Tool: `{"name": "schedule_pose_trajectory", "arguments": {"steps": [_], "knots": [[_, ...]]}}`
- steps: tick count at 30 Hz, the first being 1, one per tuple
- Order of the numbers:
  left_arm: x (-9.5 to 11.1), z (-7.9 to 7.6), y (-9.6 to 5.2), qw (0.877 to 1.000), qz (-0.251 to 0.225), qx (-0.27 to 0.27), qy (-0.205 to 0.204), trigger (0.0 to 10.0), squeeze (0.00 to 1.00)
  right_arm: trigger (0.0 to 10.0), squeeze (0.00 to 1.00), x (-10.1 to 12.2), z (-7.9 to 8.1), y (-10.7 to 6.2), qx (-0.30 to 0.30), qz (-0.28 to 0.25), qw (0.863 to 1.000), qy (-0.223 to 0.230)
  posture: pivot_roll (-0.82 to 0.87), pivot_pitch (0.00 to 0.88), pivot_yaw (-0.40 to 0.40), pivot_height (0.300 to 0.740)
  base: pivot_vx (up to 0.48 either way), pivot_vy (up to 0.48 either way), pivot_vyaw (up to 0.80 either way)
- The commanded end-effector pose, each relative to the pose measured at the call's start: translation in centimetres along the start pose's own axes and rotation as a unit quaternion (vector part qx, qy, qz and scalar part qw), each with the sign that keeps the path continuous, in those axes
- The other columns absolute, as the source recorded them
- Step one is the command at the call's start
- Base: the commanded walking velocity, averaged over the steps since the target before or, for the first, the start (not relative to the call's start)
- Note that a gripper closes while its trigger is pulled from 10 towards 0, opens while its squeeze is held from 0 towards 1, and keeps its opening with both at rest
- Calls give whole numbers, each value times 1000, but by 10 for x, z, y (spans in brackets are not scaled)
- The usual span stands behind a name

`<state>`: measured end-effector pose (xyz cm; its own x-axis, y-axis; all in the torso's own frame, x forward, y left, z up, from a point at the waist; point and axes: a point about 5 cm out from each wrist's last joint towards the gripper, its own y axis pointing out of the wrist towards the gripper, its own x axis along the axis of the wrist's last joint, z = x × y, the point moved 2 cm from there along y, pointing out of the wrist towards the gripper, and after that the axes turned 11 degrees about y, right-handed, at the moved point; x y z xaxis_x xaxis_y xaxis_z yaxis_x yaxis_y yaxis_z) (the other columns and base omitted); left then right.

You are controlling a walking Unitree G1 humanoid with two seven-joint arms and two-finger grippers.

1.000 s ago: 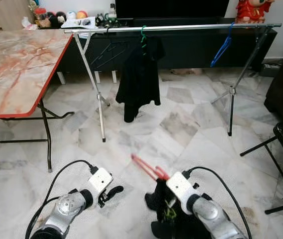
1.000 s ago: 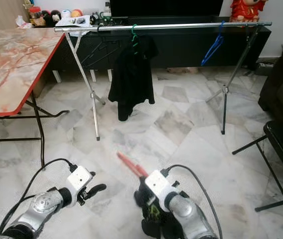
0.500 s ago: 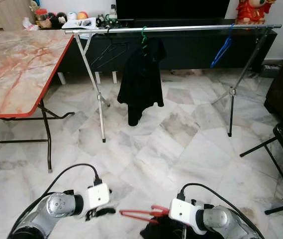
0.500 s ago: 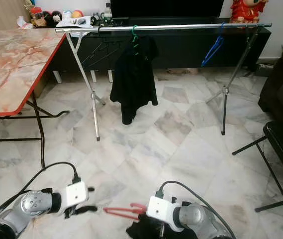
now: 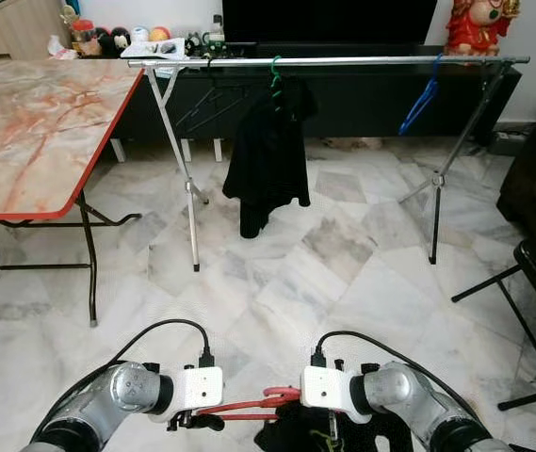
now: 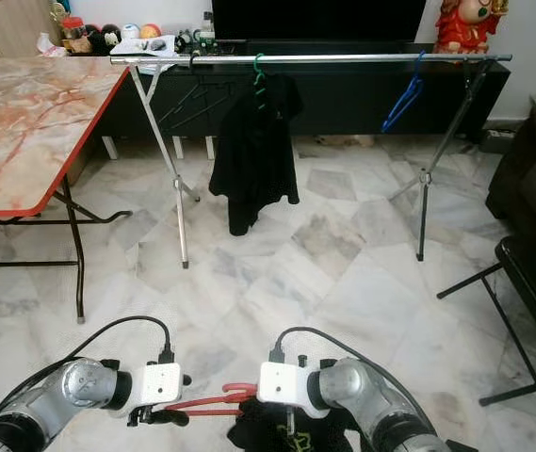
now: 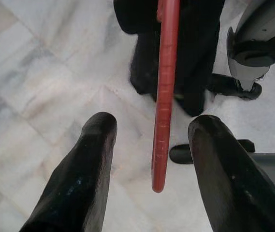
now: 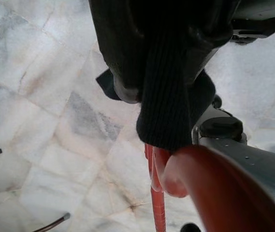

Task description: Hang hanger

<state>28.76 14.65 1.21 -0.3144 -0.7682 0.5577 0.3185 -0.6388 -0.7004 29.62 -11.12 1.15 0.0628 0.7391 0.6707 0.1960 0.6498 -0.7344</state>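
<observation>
Right gripper (image 5: 291, 403) pinches the red hanger (image 7: 165, 96), draped in a soft black garment (image 8: 173, 63), low over the floor; left gripper (image 7: 149, 130) spread around its stiff, light bar, the likeliest hold

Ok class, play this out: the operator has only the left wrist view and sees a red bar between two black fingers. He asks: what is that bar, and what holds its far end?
Observer: It's a red hanger. The right hand grips its other end, and a black garment droops below it.
Operator: Is my left hand closed on it?
Observer: No, it's open. From the head camera both hands sit low, over the marble floor.
Operator: Where does the hanger go?
Observer: A silver rail stands ahead, across the floor.
Operator: Anything on it?
Observer: A green hanger carrying a hung black garment, and a bare blue hanger.
</observation>
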Motion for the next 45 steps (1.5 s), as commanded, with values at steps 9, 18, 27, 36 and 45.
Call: {"name": "schedule_pose_trajectory", "arguments": {"steps": [9,18,27,36,45], "knots": [[2,0,10,1000,8,0,-18,10000,0,10000,0,13,0,7,0,-20,1000,-23,84,64,-10,740,0,0,0],[10,3,16,1000,-8,5,-25,10000,0,10000,0,17,2,12,-12,-36,999,-17,87,72,-11,740,0,0,0],[14,5,20,999,-18,15,-34,0,0,10000,0,17,3,13,-15,-42,999,-10,85,82,-11,740,0,0,0],[17,5,22,999,-24,16,-43,0,0,10000,0,20,0,12,-20,-47,999,-6,87,92,-13,740,0,0,0],[17,4,24,998,-25,19,-49,0,0,10000,0,23,-3,11,-21,-52,998,-3,85,96,-15,740,0,0,0]]}}
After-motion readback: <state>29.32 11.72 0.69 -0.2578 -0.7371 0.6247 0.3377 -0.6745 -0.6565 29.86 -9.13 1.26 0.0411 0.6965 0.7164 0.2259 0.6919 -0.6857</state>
